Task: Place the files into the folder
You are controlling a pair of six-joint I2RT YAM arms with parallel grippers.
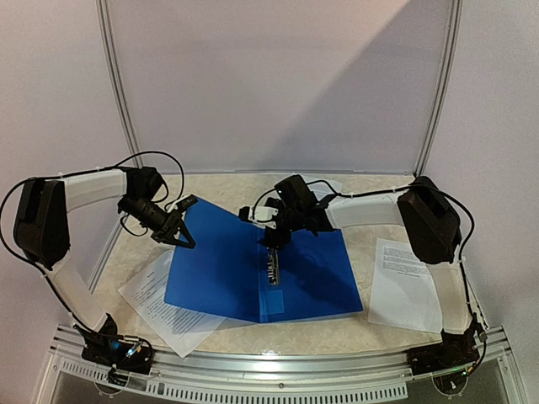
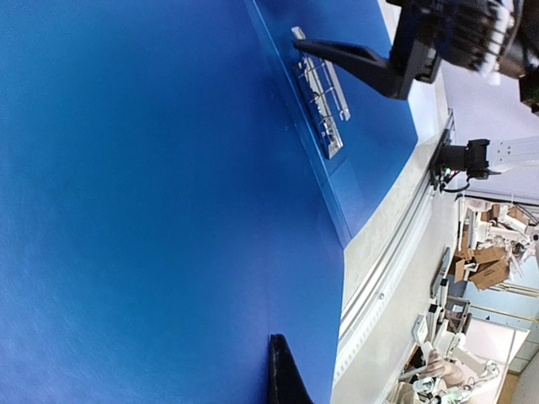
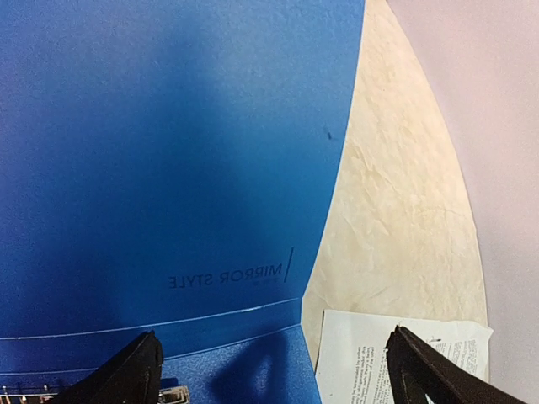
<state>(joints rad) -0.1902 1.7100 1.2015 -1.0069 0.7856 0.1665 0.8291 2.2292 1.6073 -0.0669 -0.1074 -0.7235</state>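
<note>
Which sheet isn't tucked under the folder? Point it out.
The right-hand sheet, lying alone; the left-hand sheets run partly under the folder.

White-and-black arms [image 1: 91, 187], apparently black cables [image 1: 154, 154]

Beige marbled table [image 1: 383, 328] bearing an open blue folder [image 1: 227, 269] at centre, metal clip [image 1: 271, 271] along its spine; printed sheets [image 1: 164, 307] lie at left, partly under the folder, and one printed sheet [image 1: 406, 282] lies apart at right
</note>
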